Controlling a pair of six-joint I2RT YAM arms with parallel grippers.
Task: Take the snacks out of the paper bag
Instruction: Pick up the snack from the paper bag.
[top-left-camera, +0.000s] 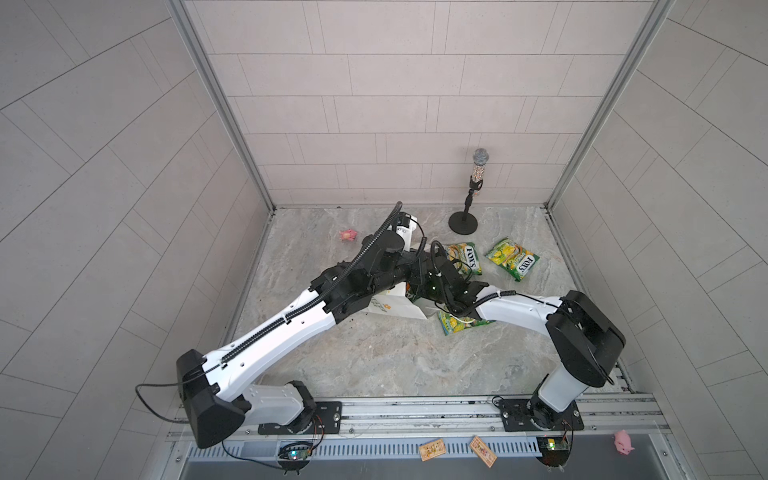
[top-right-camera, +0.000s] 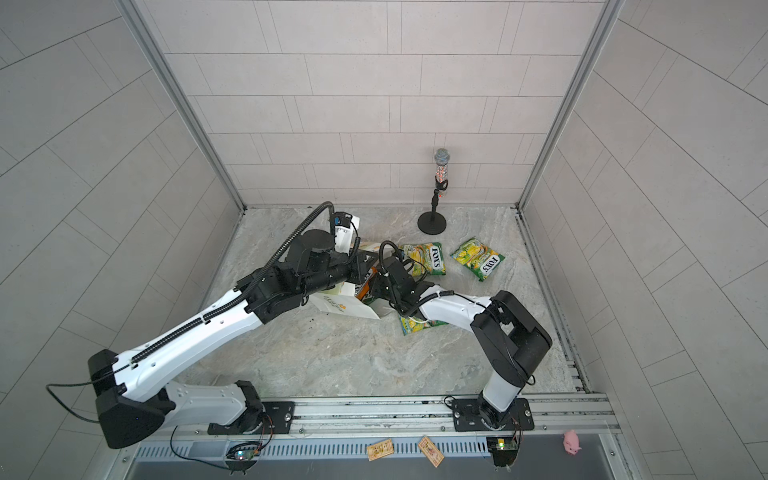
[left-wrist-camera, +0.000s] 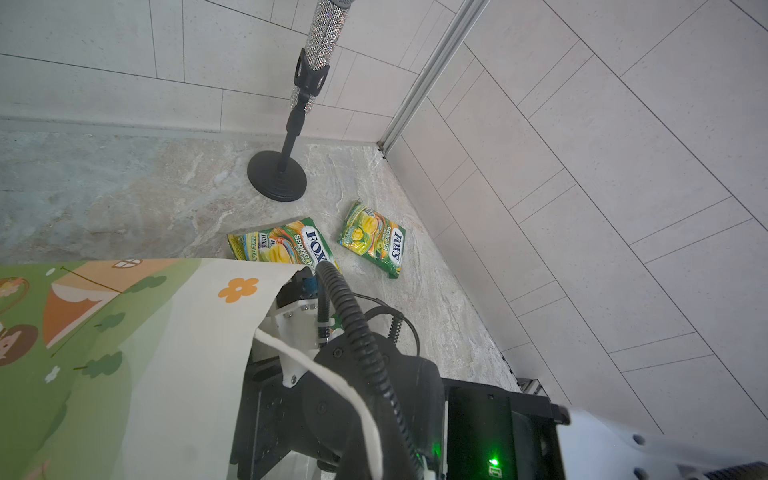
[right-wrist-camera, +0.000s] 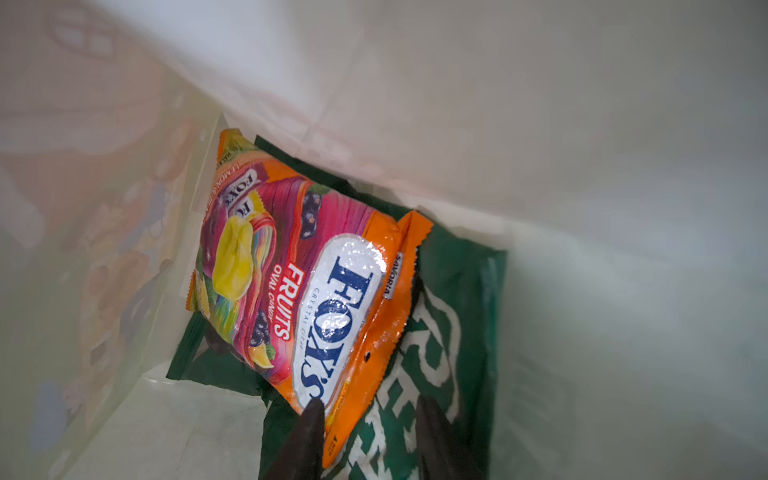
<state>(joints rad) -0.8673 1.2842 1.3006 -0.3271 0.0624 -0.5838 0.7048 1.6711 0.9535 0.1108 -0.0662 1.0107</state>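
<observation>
Reaching inside the paper bag (right-wrist-camera: 582, 124), the right gripper (right-wrist-camera: 370, 403), jaws apart, straddles the near end of an orange FOX'S packet (right-wrist-camera: 299, 282) lying on a green crisp packet (right-wrist-camera: 453, 291); the left gripper (top-right-camera: 365, 266) is closed at the rim.

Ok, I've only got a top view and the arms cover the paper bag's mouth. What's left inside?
Observer: The right wrist view shows an orange FOX'S Fruits packet lying on a dark green crisp packet inside the paper bag.
Operator: Has the right gripper got the orange one?
Observer: Not yet. The right gripper is open, and that packet's near end sits between its jaws.
</observation>
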